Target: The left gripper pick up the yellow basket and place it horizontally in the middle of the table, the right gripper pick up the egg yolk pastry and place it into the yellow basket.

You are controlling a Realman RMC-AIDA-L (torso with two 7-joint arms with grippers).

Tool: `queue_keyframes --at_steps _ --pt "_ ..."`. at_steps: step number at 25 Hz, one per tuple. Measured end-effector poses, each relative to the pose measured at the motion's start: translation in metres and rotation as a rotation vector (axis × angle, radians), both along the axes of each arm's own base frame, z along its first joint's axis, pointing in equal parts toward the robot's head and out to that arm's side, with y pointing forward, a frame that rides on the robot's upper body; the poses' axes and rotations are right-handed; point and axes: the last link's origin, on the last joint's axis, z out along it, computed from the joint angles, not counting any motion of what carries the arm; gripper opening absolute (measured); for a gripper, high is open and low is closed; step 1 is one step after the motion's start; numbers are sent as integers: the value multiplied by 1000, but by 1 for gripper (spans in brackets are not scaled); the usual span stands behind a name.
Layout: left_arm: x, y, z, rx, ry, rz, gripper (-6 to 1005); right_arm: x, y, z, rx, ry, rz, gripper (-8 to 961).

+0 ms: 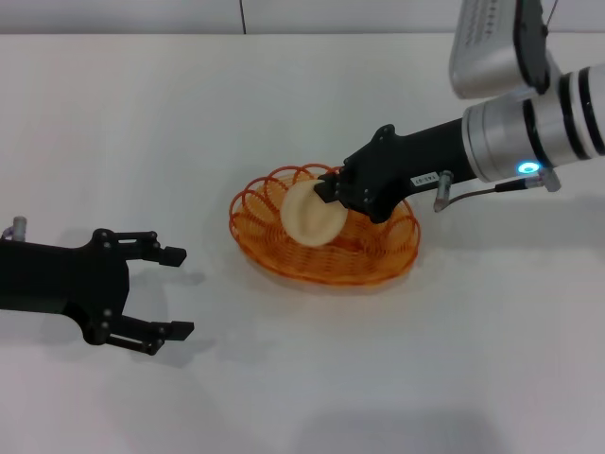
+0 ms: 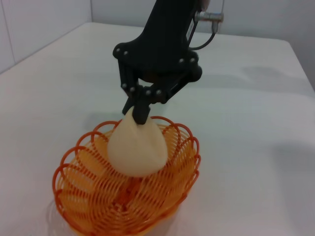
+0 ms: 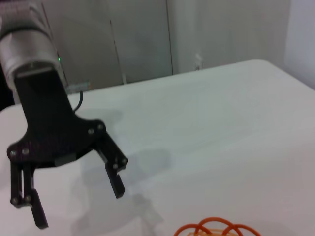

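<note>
My right gripper (image 1: 327,189) is clamped on the egg yolk pastry (image 1: 312,214), holding it by its upper edge. The pastry hangs directly over the yellow basket (image 1: 326,227), inside the ring of the rim. In the left wrist view its lower face appears to be just above or touching the basket's woven floor; I cannot confirm contact. The deciding relation is vertical: the pastry (image 2: 137,147) sits below my fingertips and above the basket's centre, so I judge that only a release, or a slight descent first, is left.

The basket stands on the table (image 1: 142,123), long axis running across my front, near mid-table. It is oval, orange-yellow, translucent wire with a looped scalloped rim.

The pastry is pale cream, smooth and domed, far smaller than the basket. It is tilted on edge in the grip rather than lying flat.

My left gripper (image 1: 178,293) hovers above the table to the left of the basket, well apart from it, fingers spread and holding nothing. The right arm is plainly the nearer.
</note>
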Motion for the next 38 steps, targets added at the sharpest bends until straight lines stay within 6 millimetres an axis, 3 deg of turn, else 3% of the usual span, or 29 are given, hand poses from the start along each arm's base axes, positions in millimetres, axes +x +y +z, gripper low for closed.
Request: queue_keyframes --at_steps 9,20,25,30,35,38 --pt "1 1 0 -1 2 2 887 7 0 -9 36 -21 -12 92" --pt "0 0 -1 0 -7 8 887 20 -4 -5 24 -34 -15 349" --pt "-1 -1 -1 0 -9 13 887 38 -10 14 16 7 -20 544" --pt "0 0 -1 2 -9 8 888 71 -26 47 12 118 -19 739" --pt "0 0 -1 2 -9 5 888 95 -42 72 4 221 -2 834" --pt "0 0 -1 3 -10 6 888 101 -49 76 0 236 14 853"
